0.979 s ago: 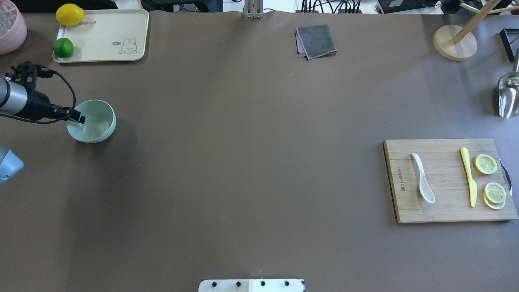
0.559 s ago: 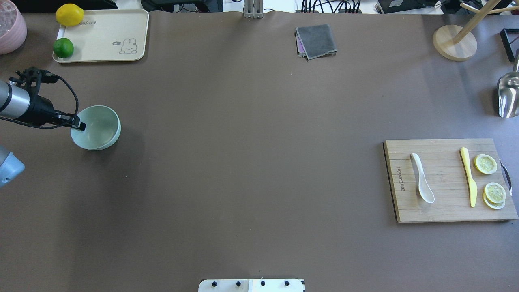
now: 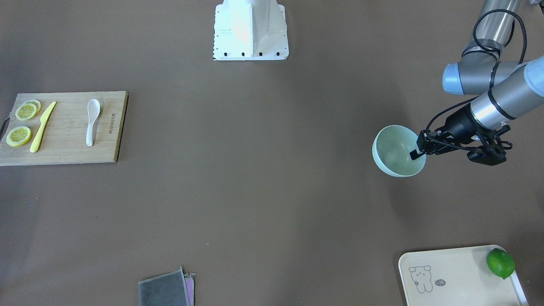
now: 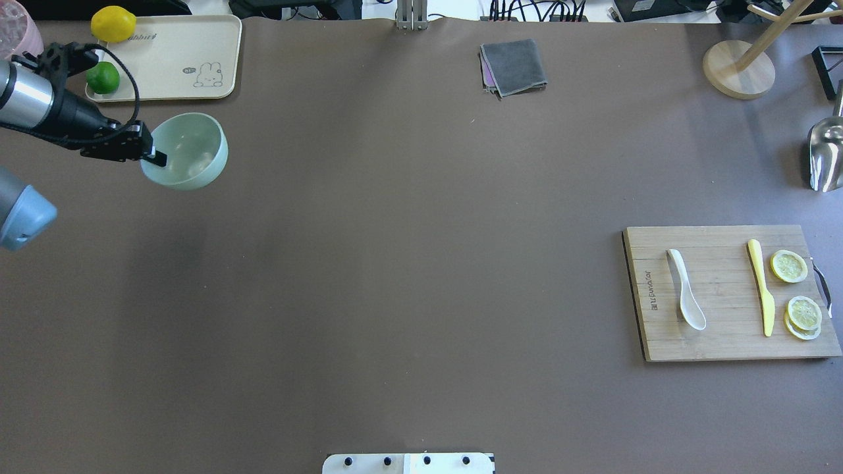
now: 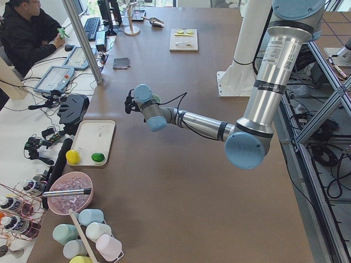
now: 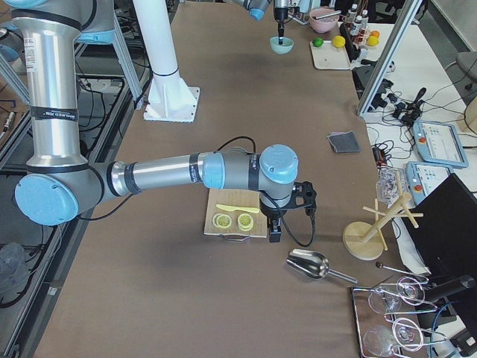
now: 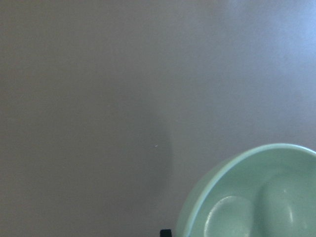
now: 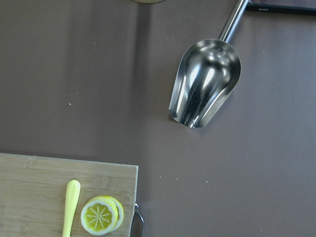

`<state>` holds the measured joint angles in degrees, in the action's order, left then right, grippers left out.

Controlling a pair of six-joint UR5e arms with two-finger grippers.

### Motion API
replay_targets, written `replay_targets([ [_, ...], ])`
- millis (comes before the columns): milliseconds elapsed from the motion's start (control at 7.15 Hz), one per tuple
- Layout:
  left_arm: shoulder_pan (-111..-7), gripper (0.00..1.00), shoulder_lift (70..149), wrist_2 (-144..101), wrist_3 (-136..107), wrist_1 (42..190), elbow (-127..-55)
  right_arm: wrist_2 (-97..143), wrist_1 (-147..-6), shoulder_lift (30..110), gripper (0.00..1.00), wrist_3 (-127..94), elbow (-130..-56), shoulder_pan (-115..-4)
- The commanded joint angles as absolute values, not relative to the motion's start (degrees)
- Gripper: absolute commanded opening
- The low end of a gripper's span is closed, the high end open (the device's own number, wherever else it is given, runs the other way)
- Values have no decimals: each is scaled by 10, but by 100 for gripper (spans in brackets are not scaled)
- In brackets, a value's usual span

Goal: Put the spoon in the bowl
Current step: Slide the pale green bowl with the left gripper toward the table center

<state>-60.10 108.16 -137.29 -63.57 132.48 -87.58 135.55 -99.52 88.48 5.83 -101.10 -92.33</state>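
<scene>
— Bowl [image 4: 191,148] first: where was it?
— Up off the table [image 4: 408,263], on the robot's left side, near the tray [image 4: 178,56]. The left gripper [image 4: 156,157] was clamped on its rim. One finger [image 3: 414,154] showed inside the bowl, and the other was hidden behind the wall.
— And the spoon [image 4: 685,289]?
— Well apart from the bowl, on the board [image 4: 724,336] at the table's other end. It lay flat with its scoop end toward the robot and its handle away. The yellow knife [image 4: 761,286] lay beside it, not touching, and the lemon slices [image 4: 789,266] were past the knife.
— What about the right gripper [image 6: 273,233]?
— It hung over the board's outer end, by the slices and near the metal scoop [image 6: 307,262]. Only the side view showed it, so I could not tell whether its jaws were apart or together.
— What sat on the tray?
— A lime [image 4: 103,78] and a lemon [image 4: 113,24], both at its left edge. A grey cloth [image 4: 514,66] lay near the table's far edge, about midway along.
</scene>
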Motion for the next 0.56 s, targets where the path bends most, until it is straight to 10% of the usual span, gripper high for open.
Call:
replay_targets([
  [0,-532,0,1178,-1277,-732,1255,-896,1229,-998,850,100,56,-1010,-862],
  [420,-401,0,1269,-1119,-797,1152,-915,1282,-989,835,100,44,-999,-825],
])
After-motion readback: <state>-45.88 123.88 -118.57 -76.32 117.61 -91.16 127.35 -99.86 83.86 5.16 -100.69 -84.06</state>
